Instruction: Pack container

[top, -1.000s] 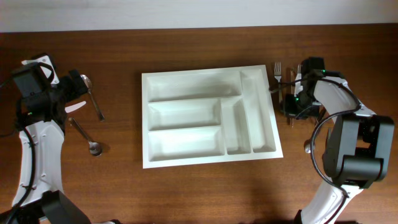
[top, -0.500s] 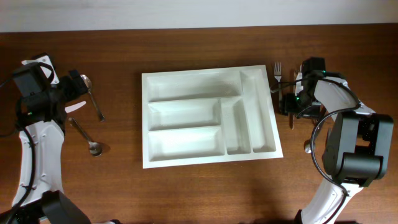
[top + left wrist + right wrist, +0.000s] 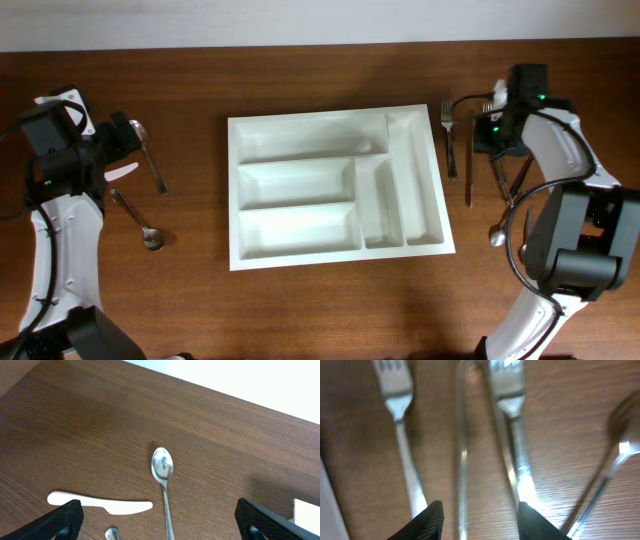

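Overhead: tray (image 3: pixel 300 185) lies central on counter (image 3: pixel 300 310), all five compartments empty. Right tool (image 3: pixel 477 520), spread, straddles knife (image 3: pixel 461 460) and fork (image 3: pixel 507 400) handles, rising away from the counter. Left tool (image 3: pixel 160 517), spread and empty, hangs over spoon (image 3: pixel 162 467)

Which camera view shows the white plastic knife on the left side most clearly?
The left wrist view: the white knife lies nearly whole in view, beside a spoon. The overhead view shows only a small part of it, the rest hidden. The right wrist view does not show it.
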Robot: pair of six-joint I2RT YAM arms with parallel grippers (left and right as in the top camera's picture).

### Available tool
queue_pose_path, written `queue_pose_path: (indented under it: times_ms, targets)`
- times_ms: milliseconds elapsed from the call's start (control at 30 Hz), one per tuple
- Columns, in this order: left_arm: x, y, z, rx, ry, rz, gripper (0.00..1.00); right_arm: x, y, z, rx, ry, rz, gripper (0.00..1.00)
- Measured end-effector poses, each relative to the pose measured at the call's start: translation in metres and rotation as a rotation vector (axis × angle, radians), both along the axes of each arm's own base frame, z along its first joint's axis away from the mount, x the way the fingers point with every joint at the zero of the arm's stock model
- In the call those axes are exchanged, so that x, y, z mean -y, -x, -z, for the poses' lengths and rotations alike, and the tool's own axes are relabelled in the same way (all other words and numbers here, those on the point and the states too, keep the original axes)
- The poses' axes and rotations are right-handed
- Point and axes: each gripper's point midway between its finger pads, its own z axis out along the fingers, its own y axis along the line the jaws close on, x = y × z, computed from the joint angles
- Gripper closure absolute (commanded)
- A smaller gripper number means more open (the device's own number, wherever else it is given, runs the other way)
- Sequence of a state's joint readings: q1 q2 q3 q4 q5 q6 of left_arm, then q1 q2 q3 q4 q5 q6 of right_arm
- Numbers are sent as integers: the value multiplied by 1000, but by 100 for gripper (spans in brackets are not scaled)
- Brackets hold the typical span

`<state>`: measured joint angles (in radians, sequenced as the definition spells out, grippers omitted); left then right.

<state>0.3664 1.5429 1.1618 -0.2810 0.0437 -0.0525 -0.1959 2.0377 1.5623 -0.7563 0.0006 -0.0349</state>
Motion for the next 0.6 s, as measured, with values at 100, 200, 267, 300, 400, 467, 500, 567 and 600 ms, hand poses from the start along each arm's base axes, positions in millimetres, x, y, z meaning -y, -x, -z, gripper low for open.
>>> queue_pose_path:
  times_ms: [100,200,267,300,400,467,500,567,600]
  targets:
    - [0,0,0,0,0,0,1,16,-3,-11,18,2,32,52]
    - [0,0,0,0,0,0,1,28,-9,-23,44,8,44,51]
    - [0,0,0,0,0,0,1,32,-16,-33,66,16,41,51]
    - [0,0,0,0,0,0,1,32,-21,-39,83,19,38,51]
    - [0,0,0,0,0,0,1,34,-36,-62,143,30,30,51]
    - [0,0,0,0,0,0,1,36,-45,-77,185,37,28,51]
    - [0,0,0,0,0,0,1,36,-48,-82,199,38,26,51]
    - [0,0,0,0,0,0,1,34,-50,-86,206,32,19,51]
    - [0,0,0,0,0,0,1,32,-49,-84,198,27,16,51]
